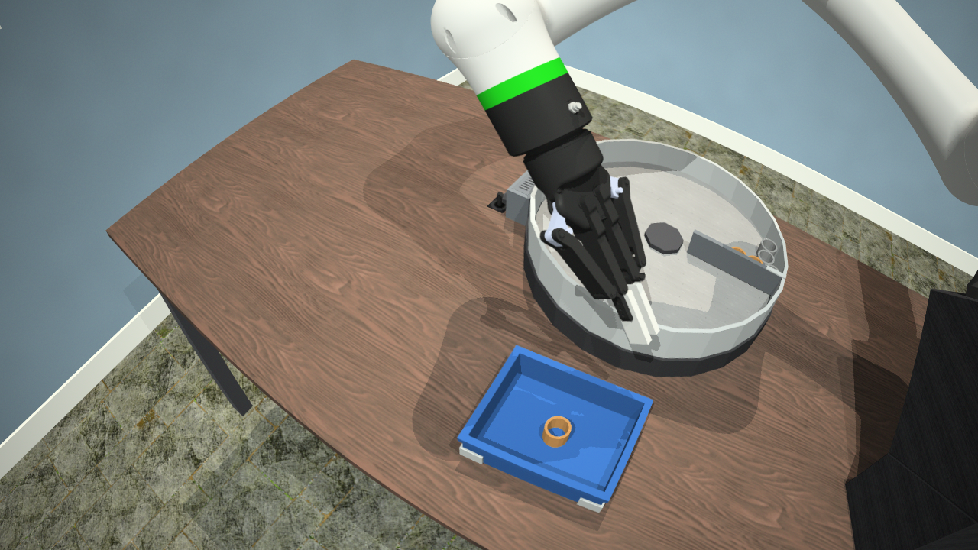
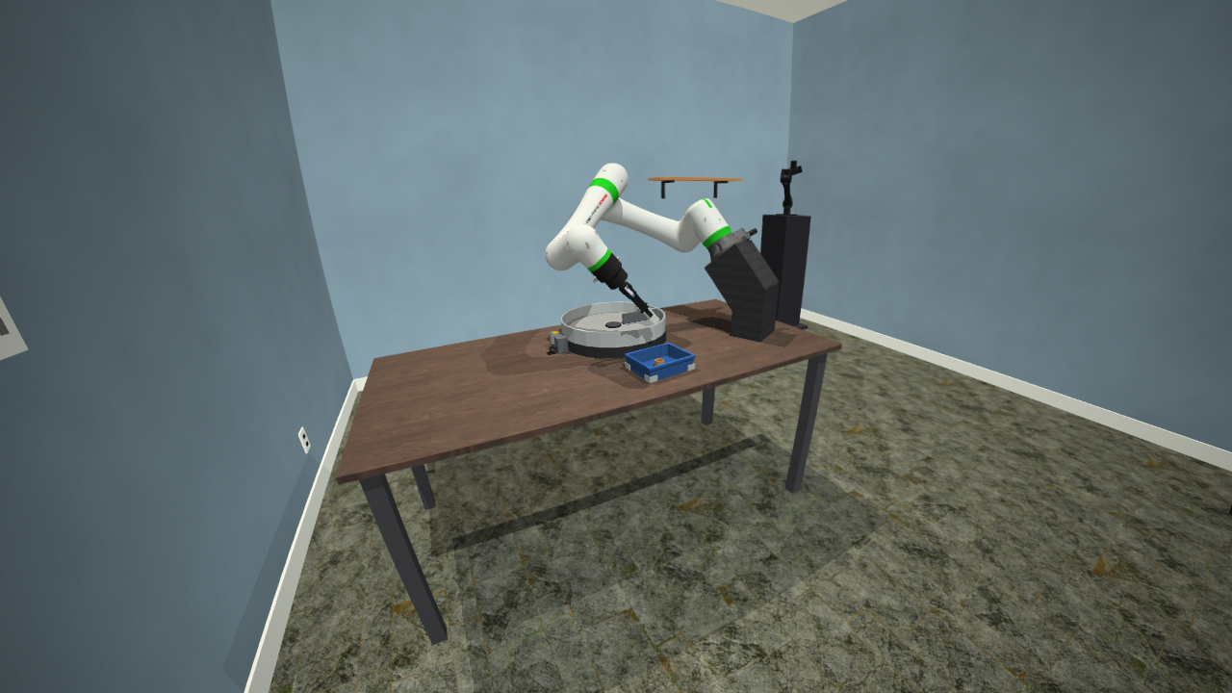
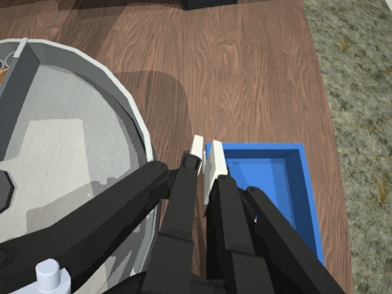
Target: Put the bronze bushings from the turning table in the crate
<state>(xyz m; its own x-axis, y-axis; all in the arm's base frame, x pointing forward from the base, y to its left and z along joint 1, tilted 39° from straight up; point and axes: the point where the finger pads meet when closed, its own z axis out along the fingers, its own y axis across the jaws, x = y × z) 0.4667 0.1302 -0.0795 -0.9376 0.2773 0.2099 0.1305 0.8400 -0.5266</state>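
My gripper (image 1: pixel 646 327) (image 3: pixel 203 151) (image 2: pixel 648 311) is slightly open and empty; its white fingertips hang above the near rim of the grey turning table (image 1: pixel 724 334) (image 3: pixel 139 131) (image 2: pixel 574 326). One bronze bushing (image 1: pixel 557 426) (image 2: pixel 656 359) lies in the blue crate (image 1: pixel 492 410) (image 3: pixel 305 191) (image 2: pixel 680 363) on the wooden table, in front of the turning table. At the turning table's far right, behind a grey divider (image 1: pixel 731 260), sit steel bushings (image 1: pixel 768 247) and bronze bushings (image 1: pixel 746 254), partly hidden. In the wrist view the crate's inside is mostly hidden by my fingers.
A dark octagonal hub (image 1: pixel 663 237) marks the turning table's centre. A small grey motor box (image 1: pixel 519 191) sits at its left side. The robot's black base block (image 2: pixel 745 293) stands at the table's far right.
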